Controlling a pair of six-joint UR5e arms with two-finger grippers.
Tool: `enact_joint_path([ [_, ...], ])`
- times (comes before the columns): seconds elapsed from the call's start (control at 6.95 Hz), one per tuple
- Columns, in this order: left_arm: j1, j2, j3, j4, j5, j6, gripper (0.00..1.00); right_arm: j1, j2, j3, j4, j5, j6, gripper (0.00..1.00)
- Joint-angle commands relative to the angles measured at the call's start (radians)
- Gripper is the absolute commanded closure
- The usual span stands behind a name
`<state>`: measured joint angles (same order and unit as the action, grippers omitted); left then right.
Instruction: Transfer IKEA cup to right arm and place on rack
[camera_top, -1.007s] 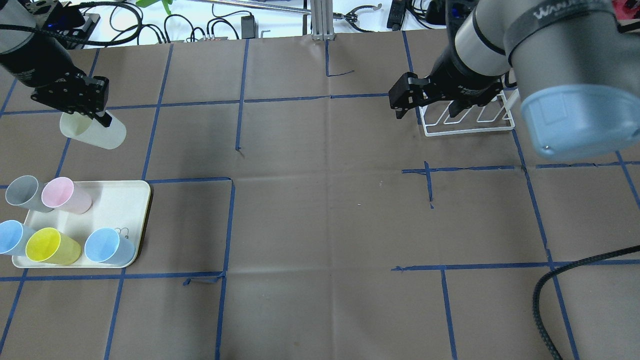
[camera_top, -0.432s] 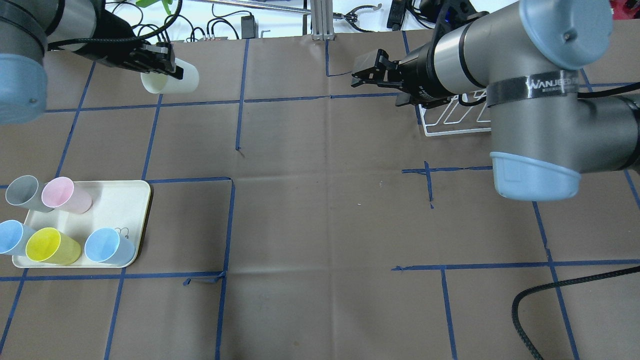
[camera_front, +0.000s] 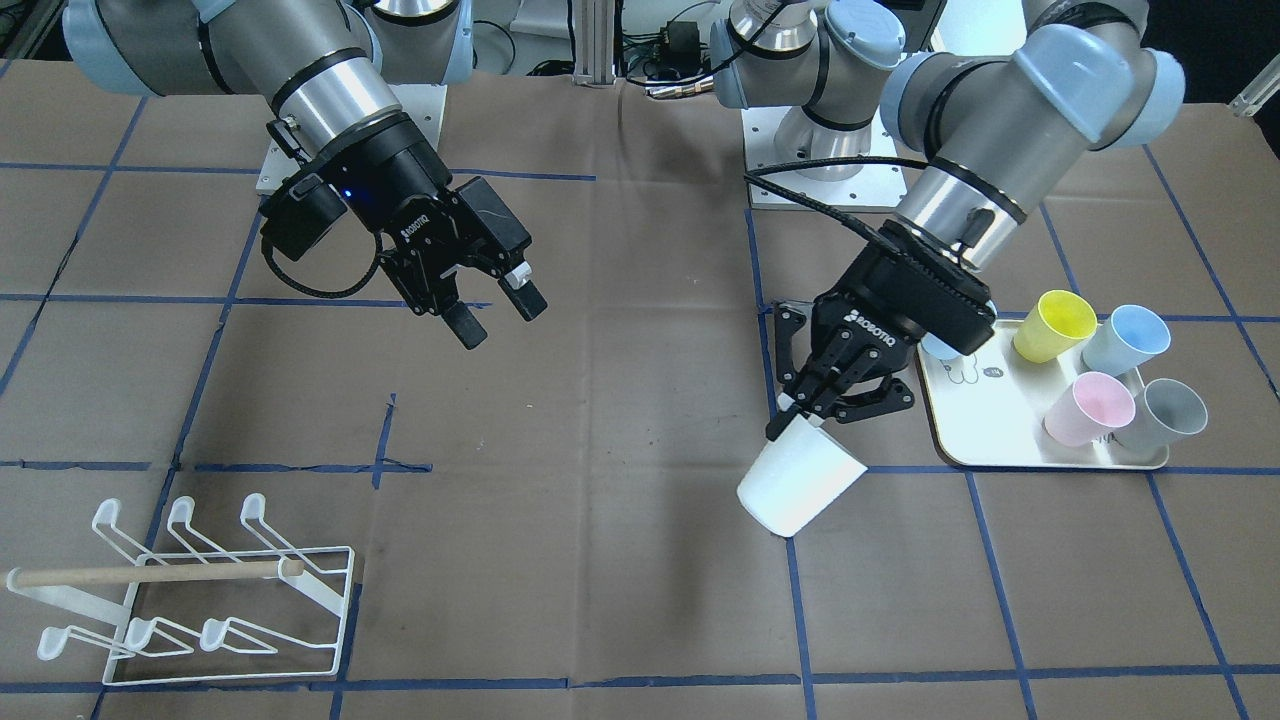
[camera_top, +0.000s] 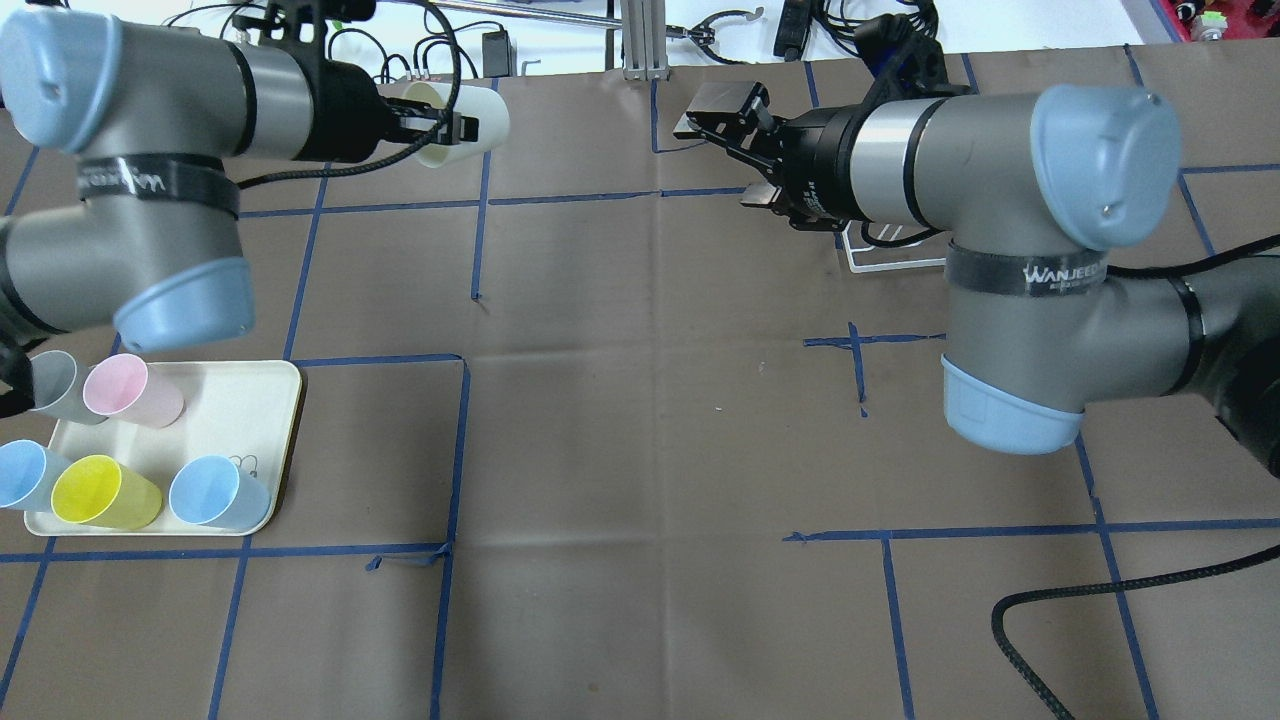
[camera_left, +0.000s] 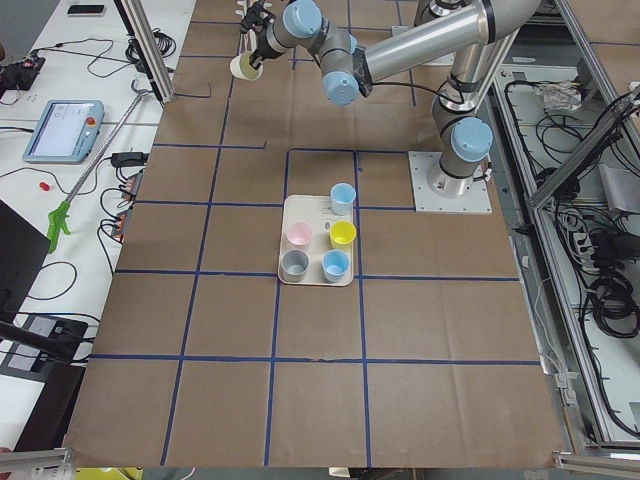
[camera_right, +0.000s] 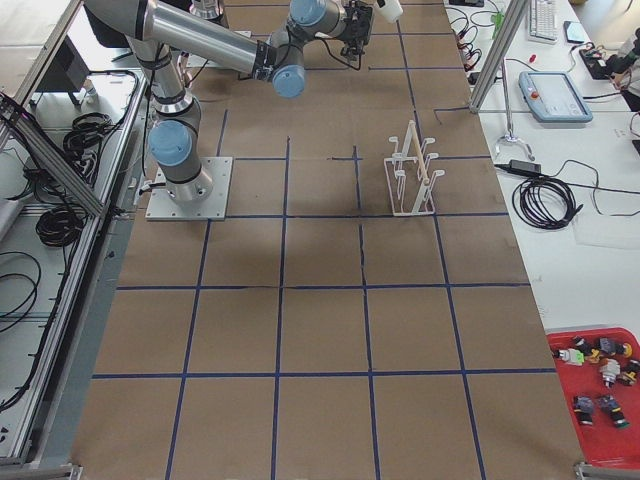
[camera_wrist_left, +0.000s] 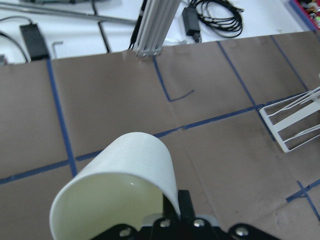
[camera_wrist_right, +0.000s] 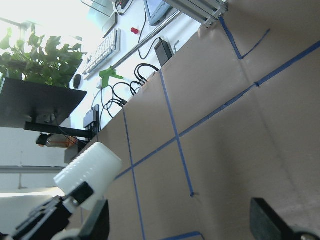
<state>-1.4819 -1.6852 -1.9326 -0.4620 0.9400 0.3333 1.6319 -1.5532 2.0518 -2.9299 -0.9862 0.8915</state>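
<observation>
The bench is covered with brown paper and divided by blue tape lines. Behind it, black cables lie on a white surface beside an aluminium post.

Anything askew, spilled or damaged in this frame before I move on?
Nothing stands out. The left gripper holds the white cup by its rim, tilted, above the table; the right gripper is open. The rack stands upright, and the coloured cups sit upright on the tray.
</observation>
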Motion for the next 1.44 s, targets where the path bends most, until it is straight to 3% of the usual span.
enact_joint_path([
  [0.0,-0.072,-0.06,-0.138,0.345,-0.023,-0.019,1.0,0.0,0.068,0.06,-0.334,0.017,0.358,0.01],
  [0.29,-0.112,-0.157,-0.141,0.603,-0.023,-0.203,1.0,0.002,0.142,0.105,-0.53,0.008,0.519,0.01],
  [0.43,-0.141,-0.192,-0.147,0.697,-0.023,-0.256,1.0,0.002,0.157,0.126,-0.534,0.003,0.577,0.0],
  [0.72,-0.19,-0.246,-0.176,0.855,-0.015,-0.36,0.99,0.0,0.16,0.157,-0.532,-0.101,0.621,0.0],
  [1.15,-0.204,-0.238,-0.227,0.911,-0.024,-0.387,0.99,-0.001,0.221,0.119,-0.528,-0.089,0.612,0.0],
  [1.29,-0.209,-0.241,-0.229,0.913,-0.035,-0.392,0.99,-0.001,0.24,0.101,-0.526,0.016,0.607,0.0],
])
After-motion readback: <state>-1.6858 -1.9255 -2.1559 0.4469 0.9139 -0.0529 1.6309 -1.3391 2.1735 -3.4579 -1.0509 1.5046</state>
